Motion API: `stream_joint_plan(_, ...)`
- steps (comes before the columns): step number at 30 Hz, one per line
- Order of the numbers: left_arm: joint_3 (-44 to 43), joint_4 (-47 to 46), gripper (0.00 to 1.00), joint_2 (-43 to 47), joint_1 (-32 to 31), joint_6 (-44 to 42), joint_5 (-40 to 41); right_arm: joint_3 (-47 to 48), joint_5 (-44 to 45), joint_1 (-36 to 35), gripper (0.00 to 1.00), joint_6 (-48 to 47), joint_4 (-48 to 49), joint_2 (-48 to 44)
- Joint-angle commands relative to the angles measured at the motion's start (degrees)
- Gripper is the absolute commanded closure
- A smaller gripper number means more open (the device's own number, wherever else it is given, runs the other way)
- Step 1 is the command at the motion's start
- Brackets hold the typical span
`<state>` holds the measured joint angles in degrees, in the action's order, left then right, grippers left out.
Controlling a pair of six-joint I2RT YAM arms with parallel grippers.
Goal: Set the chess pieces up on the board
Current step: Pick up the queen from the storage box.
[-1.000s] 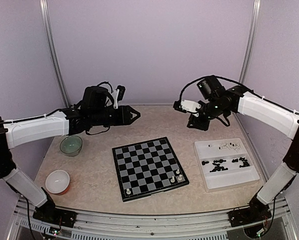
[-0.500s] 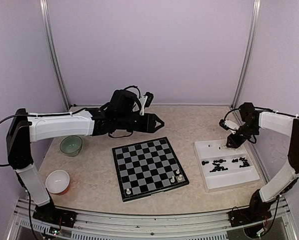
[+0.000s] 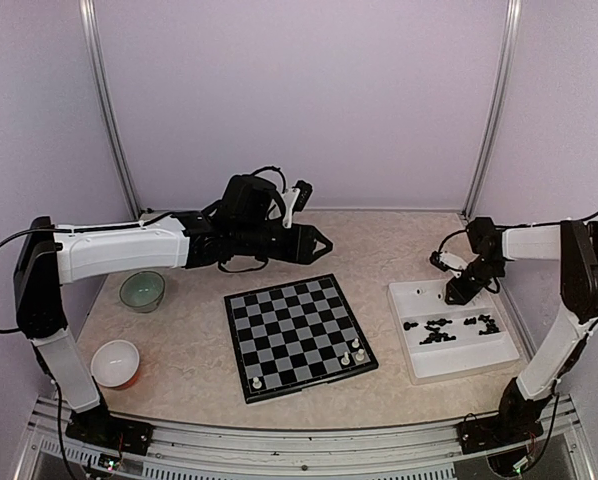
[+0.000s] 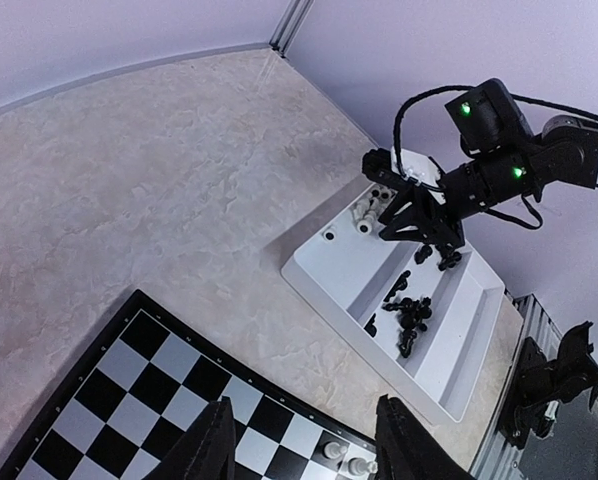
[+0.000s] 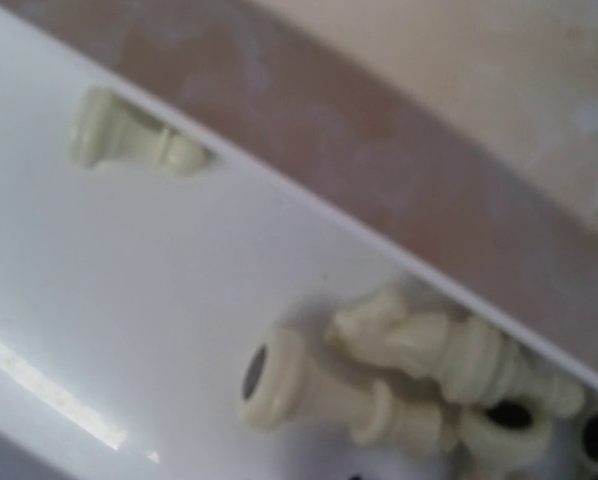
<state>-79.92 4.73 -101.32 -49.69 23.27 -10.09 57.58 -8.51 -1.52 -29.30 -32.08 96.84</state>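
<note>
Mostly, cream chess pieces (image 5: 329, 395) lie flat, bases leftward.

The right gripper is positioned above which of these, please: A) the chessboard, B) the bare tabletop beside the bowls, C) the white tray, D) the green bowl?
C: in the top view the right gripper hangs over the far compartment of the white tray, where the cream pieces lie, as the right wrist view shows close up.
</note>
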Motion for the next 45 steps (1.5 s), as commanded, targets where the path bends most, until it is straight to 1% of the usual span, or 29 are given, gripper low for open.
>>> stream_joint_plan(1, 0.3, 0.1, 0.52, 1.0, -0.2, -2.1, -0.7, 1.6, -0.9, 0.5, 0.75, -3.3, 1.3, 1.8)
stream_joint_plan(7, 0.4, 0.6, 0.52, 0.8, 0.0, -2.9, -1.3, 3.5, -0.5, 0.4, 0.72, -3.8, 1.7, 4.6)
stream_joint_plan(12, 1.0, -1.2, 0.51, 0.4, -0.1, -1.6, -1.9, 4.4, 0.1, 0.3, 0.7, -3.2, 0.8, 4.3)
stream_joint_plan(19, 0.6, -1.7, 0.51, -0.5, -0.1, -1.3, -3.0, 5.0, 1.0, -0.5, 0.7, -3.4, 0.6, 2.2)
stream_joint_plan(30, -0.6, -2.2, 0.51, -2.1, -0.3, -0.3, -4.8, 4.9, 3.1, -0.5, 0.7, -4.3, 2.2, 3.5)
stream_joint_plan(39, -0.5, -3.0, 0.51, -2.9, -0.3, 0.3, -5.9, 6.3, 3.4, -1.5, 0.7, -5.0, -0.4, 0.8)
stream_joint_plan(45, -0.7, -3.4, 0.51, -3.6, -0.4, 0.7, -6.9, 6.4, 3.6, -1.5, 0.69, -5.3, 0.3, 3.6)
